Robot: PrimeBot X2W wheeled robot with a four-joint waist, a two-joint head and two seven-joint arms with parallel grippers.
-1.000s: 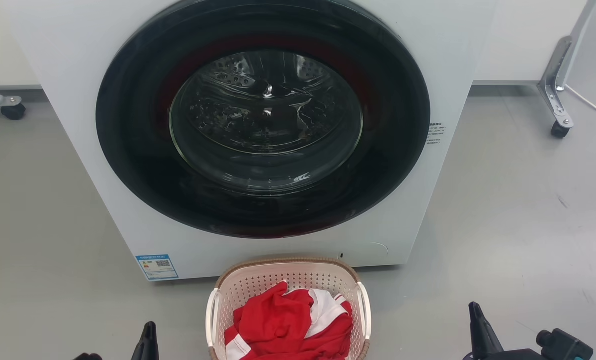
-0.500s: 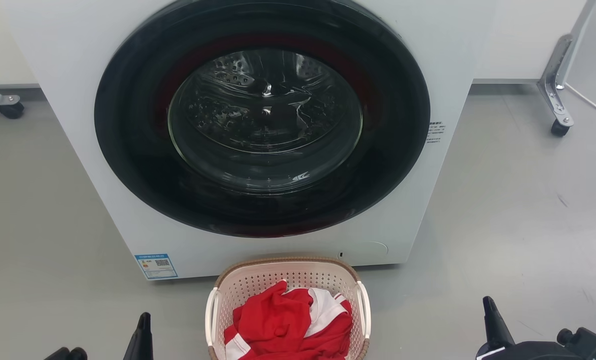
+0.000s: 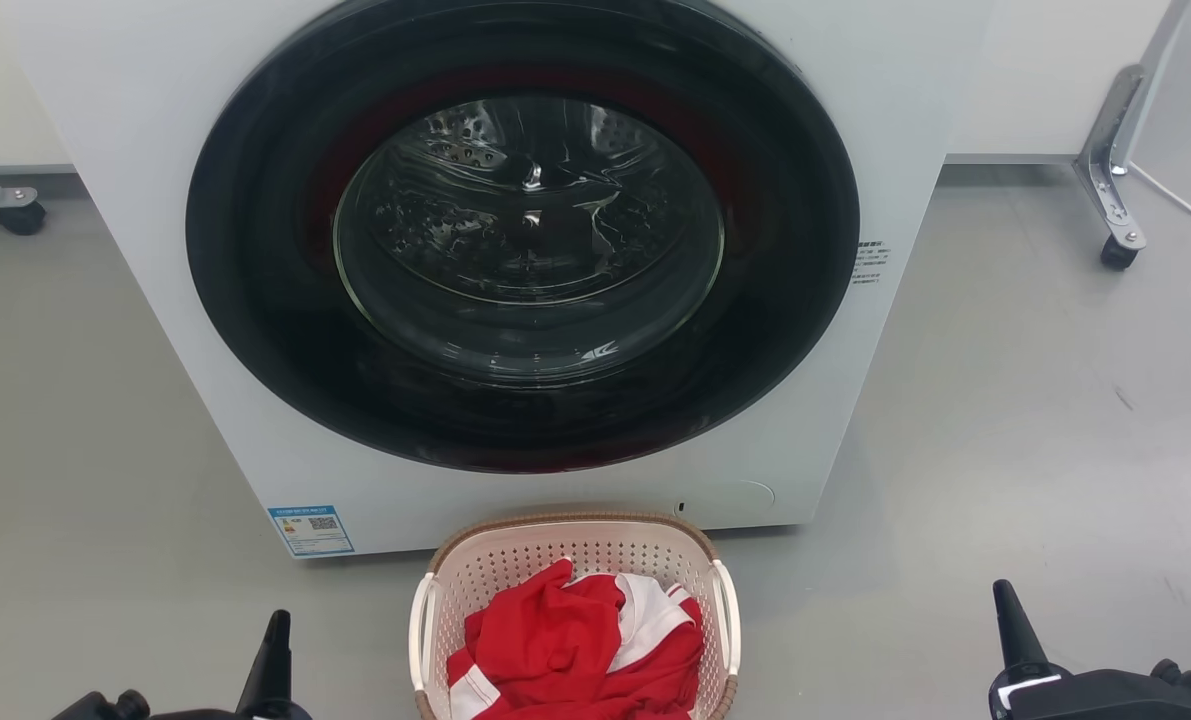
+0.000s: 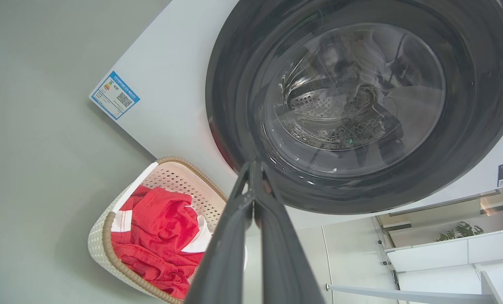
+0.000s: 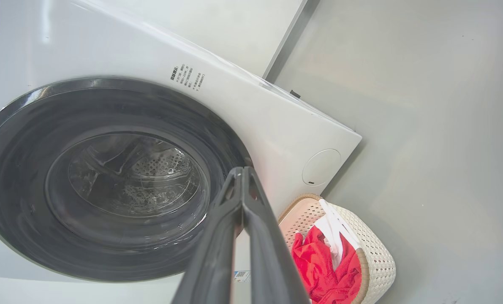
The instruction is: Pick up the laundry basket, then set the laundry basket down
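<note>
The laundry basket, cream-pink with a brown woven rim and white side handles, sits on the grey floor right in front of the washer, at the bottom middle of the head view. Red and white clothes fill it. It also lies low left in the left wrist view as the basket and low right in the right wrist view as the basket. My left gripper is shut and empty, well to the basket's left. My right gripper is shut and empty, far to its right. Both wrist views show the fingers pressed together.
A white front-loading washer with a closed dark round door rises behind the basket. A metal frame leg on a caster stands at the far right, another caster at the far left. Open grey floor lies on both sides.
Both grippers have moved outward from the basket and slightly up the head view, the left one leftward, the right one rightward. The basket has stayed in place.
</note>
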